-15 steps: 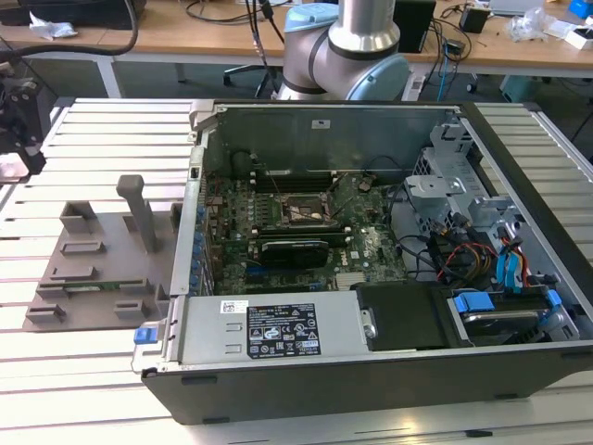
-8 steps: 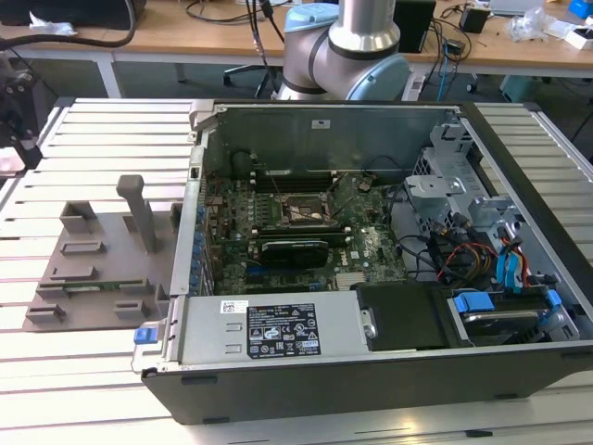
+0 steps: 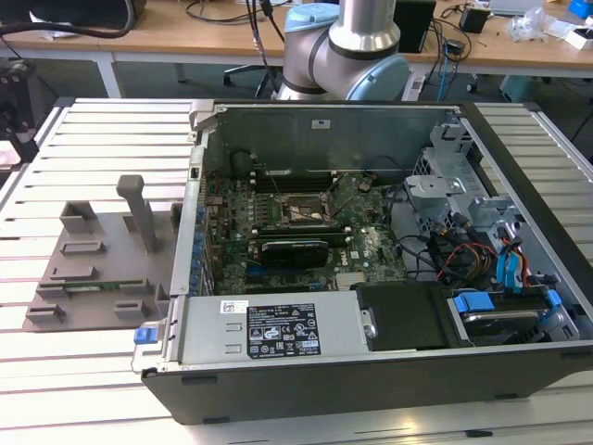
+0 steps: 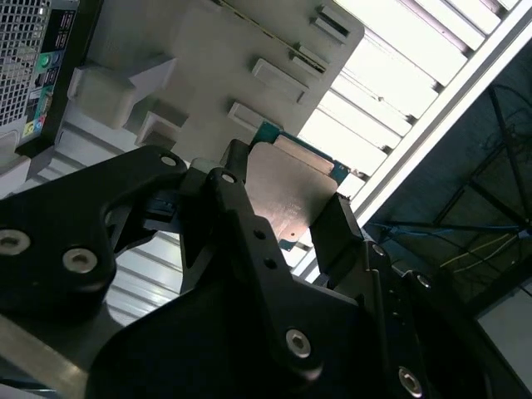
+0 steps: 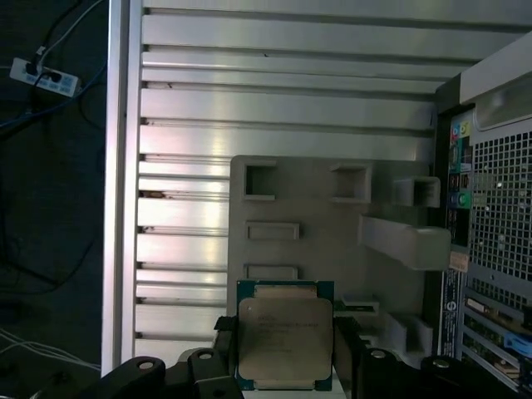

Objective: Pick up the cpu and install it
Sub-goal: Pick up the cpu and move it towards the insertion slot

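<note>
— Checking the gripper (image 5: 285,366) in the first wrist view. Holding anything?

— Holding the cpu (image 5: 285,341), yes. Pinching it by two opposite edges between the black fingers (image 5: 347,366), with the jaws drawn in just to the chip's width.

— Showing which face?

— Showing the silver-grey metal lid in both wrist views, with a thin green edge peeking out around it.

— Resting on anything?

— Not resting. Hanging clear above the slatted metal table (image 5: 291,83) and the grey fixture plate (image 5: 332,241).

— Hanging close to the computer case (image 3: 371,380)?

— Hanging well away from its rear panel, going by the first wrist view.

— And looking at the exterior view?

— Seeing the arm (image 3: 347,51) standing at the far side, behind the open case. Seeing the fixture plate lying on the table at the exterior view's left, just beside the case wall.

— Finding the socket (image 3: 301,211)?

— Finding it in the middle of the motherboard (image 3: 371,250), inside the case, well apart from the plate. Not yet taking the chip.
</note>
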Available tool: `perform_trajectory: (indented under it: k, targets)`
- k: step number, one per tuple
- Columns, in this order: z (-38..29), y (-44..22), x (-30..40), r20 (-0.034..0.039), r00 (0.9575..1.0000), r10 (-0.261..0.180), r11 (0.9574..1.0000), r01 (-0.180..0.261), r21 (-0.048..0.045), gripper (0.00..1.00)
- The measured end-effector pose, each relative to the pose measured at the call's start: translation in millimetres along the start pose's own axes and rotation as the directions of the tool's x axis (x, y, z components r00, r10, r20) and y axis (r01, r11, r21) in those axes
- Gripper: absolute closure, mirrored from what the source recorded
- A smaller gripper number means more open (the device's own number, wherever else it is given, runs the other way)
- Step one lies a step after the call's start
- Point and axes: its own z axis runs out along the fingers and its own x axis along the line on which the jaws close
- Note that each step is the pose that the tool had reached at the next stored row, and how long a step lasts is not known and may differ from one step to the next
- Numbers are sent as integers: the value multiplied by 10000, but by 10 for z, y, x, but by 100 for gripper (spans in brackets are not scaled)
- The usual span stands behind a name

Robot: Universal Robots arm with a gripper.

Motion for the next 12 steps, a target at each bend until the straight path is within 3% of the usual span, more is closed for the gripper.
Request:
perform_trajectory:
  k: [6,12]
  targets:
    - [-60,-2,-1,0,10000,0,10000,0,0,45]
    - [-163,-5,-2,1,10000,-1,10000,1,0,45]
